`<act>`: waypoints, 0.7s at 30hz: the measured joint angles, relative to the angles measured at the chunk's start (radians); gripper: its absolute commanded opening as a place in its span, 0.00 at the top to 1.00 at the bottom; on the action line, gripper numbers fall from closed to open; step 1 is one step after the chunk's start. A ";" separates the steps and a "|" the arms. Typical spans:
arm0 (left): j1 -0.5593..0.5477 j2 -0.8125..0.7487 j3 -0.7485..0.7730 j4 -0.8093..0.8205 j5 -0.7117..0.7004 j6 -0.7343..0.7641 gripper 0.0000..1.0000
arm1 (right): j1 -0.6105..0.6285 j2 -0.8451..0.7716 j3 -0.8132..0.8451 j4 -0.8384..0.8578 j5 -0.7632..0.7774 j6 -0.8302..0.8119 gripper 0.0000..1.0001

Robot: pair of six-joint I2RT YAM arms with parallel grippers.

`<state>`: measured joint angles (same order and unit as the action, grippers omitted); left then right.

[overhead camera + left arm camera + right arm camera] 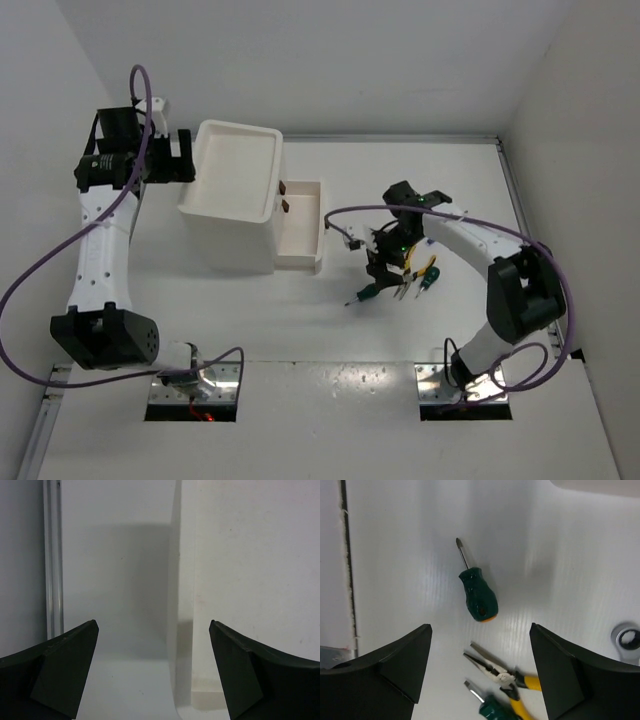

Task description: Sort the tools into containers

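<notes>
Hovering over the table (300, 320), the right tool (480, 626) is spread wide and holds nothing. A green-handled screwdriver (477, 594) lies flat just ahead of its fingers, tip pointing away. Yellow-handled pliers (506, 679) and a second green screwdriver (486, 707) lie between the fingers. A silver wrench (626, 640) shows beside one finger. The left tool (152, 667), likewise spread and empty, faces a wall of the white box unit (240, 580). One drawer (303, 232) stands pulled out.
</notes>
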<state>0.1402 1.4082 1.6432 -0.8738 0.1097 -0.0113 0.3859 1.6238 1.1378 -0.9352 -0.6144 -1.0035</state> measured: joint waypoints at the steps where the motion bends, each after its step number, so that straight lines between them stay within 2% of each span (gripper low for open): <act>1: 0.002 -0.004 -0.009 0.001 0.003 0.004 0.00 | 0.023 0.000 -0.010 0.016 0.018 -0.017 0.20; 9: 0.036 -0.032 -0.031 0.015 0.007 0.035 0.00 | 0.168 0.005 -0.099 0.119 0.148 -0.079 0.20; 21: 0.096 -0.034 -0.031 0.032 0.026 0.050 0.00 | 0.216 0.027 -0.175 0.218 0.276 -0.106 0.25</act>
<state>0.2359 1.3743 1.6123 -0.8413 0.1352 0.0383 0.6014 1.6508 0.9630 -0.7170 -0.3382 -1.1095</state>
